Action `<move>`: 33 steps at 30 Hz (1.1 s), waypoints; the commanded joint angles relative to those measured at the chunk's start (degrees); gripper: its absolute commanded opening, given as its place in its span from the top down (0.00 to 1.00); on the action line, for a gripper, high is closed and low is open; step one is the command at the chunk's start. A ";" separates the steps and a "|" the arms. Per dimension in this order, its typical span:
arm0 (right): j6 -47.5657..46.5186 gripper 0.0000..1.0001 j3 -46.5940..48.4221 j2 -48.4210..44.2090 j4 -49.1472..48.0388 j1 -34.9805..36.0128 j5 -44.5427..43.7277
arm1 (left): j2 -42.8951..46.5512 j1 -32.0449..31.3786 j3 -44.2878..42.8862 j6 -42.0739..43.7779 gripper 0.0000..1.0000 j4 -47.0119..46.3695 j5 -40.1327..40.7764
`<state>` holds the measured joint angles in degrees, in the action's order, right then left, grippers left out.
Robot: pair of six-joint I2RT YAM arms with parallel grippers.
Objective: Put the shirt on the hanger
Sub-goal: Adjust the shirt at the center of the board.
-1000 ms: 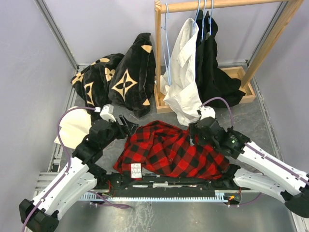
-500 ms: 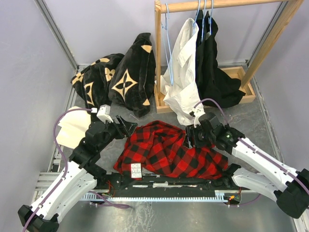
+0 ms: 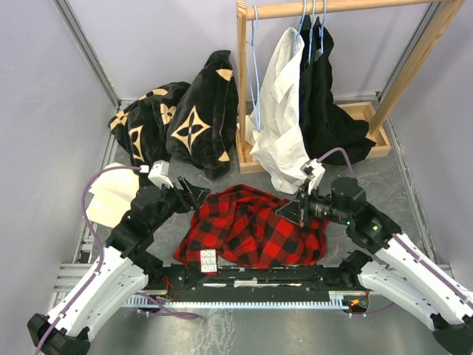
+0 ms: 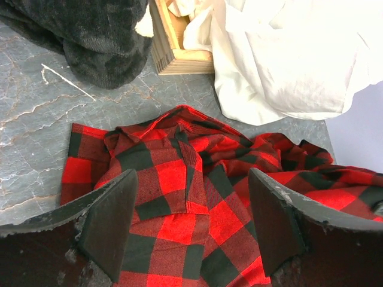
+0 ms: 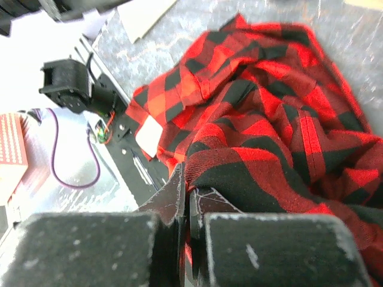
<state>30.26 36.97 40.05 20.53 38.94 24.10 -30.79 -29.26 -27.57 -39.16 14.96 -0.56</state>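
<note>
Right gripper (image 5: 187,191) jaws pinch a fold of the shirt (image 5: 269,119), probably to lift it; left gripper (image 4: 191,221) jaws spread, hovering above, ready.

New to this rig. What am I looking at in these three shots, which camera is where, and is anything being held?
Two robot arms are bolted at the near edge of a table. The wide picture comes from a fixed camera above and behind them. The other two come from a camera on each wrist, so each shows its own fingers.

A red plaid shirt lies crumpled on the table. The right end effector is shut, pinching a fold of it. The left end effector is open over the shirt's left edge and holds nothing.

At the back, a blue wire hanger hangs empty on a wooden rail, beside a white shirt. A black flowered fabric lies heaped to the left.
</note>
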 commanded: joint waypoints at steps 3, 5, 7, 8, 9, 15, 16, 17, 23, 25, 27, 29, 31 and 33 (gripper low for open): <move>-1.15 1.00 10.18 -6.90 0.11 -0.08 -9.23 | 0.64 0.33 -0.64 0.31 0.21 -0.38 -0.05; -2.50 1.00 13.27 -8.00 1.15 -0.09 -11.10 | 0.06 0.29 -0.71 0.31 0.21 -0.72 -0.33; -3.84 1.00 16.33 -9.04 1.74 -0.11 -12.81 | -0.63 0.33 -0.81 0.24 0.22 -1.29 -0.72; -4.55 1.00 17.63 -9.48 1.85 -0.07 -13.55 | -1.02 0.34 -0.77 0.22 0.22 -1.63 -0.94; -5.18 1.00 19.13 -9.81 2.02 -0.08 -13.97 | -1.41 0.25 -0.85 0.22 0.22 -2.06 -1.20; -10.84 1.00 28.00 -12.49 4.76 -0.09 -16.19 | -3.04 0.29 -1.90 0.95 0.22 -2.01 -1.60; -11.53 1.00 29.38 -12.61 5.56 -0.09 -16.74 | -3.05 0.33 -1.93 1.07 0.23 -1.83 -1.51; -12.11 1.00 31.07 -12.31 6.51 -0.05 -17.15 | -2.93 0.36 -1.85 1.21 0.22 -1.71 -1.43; -14.11 1.00 38.69 -8.29 9.84 -0.04 -15.78 | -2.88 0.32 -1.78 1.54 0.22 -1.31 -0.66; -13.93 1.00 39.19 -6.59 9.66 -0.05 -13.45 | -2.80 0.30 -1.98 1.46 0.22 -1.31 -0.31; -13.66 1.00 38.65 -4.82 9.36 -0.09 -11.26 | -2.86 0.34 -2.25 1.45 0.22 -1.21 -0.03; -12.35 1.00 37.21 -2.99 7.76 -0.09 -8.46 | -2.82 0.34 -2.54 1.52 0.22 -0.86 0.18; -9.57 1.00 33.45 -1.41 2.89 -0.07 -5.60 | -2.53 0.34 -2.65 1.75 0.23 -0.37 0.44; -6.17 1.00 29.12 -0.34 -2.60 0.09 -3.71 | -2.21 0.34 -2.58 2.03 0.22 0.44 0.60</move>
<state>18.96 71.88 36.82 28.47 38.94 14.61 -33.91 -29.26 -27.59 -39.11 14.98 -1.19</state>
